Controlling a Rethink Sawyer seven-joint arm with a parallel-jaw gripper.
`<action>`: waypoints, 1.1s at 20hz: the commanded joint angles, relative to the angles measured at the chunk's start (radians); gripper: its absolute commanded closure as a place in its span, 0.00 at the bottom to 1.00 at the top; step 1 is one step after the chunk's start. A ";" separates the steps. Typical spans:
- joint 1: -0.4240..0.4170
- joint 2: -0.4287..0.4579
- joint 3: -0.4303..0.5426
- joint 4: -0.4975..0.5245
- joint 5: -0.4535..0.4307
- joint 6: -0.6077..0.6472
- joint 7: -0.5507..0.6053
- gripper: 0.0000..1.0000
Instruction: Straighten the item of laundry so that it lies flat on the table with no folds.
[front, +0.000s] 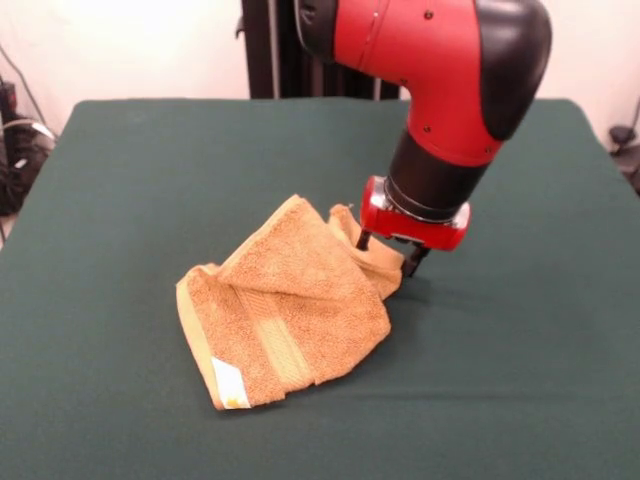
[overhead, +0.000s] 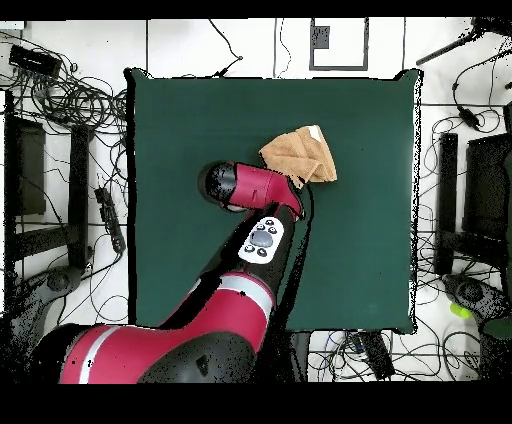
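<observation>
The orange-tan towel (front: 290, 300) lies crumpled and folded over itself at the middle of the dark green table (front: 150, 170). Its woven band (front: 275, 340) and white label (front: 230, 385) face the near edge. My gripper (front: 387, 255) is down at the towel's far right edge. A raised fold of towel sits between its two fingers, which are spread apart. In the overhead view the towel (overhead: 300, 155) shows above the arm's wrist (overhead: 262, 187), which hides the gripper.
The red and black arm (front: 440, 70) comes down over the table's far right part. Cables, stands and equipment (overhead: 60, 100) surround the table (overhead: 180, 130) on the floor.
</observation>
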 joint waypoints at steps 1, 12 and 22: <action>-0.148 0.292 0.239 -0.056 -0.026 -0.599 0.243 0.00; -0.188 0.142 0.332 0.086 -0.068 -0.564 0.228 0.00; -0.203 0.309 0.281 -0.081 -0.129 -0.662 0.220 0.00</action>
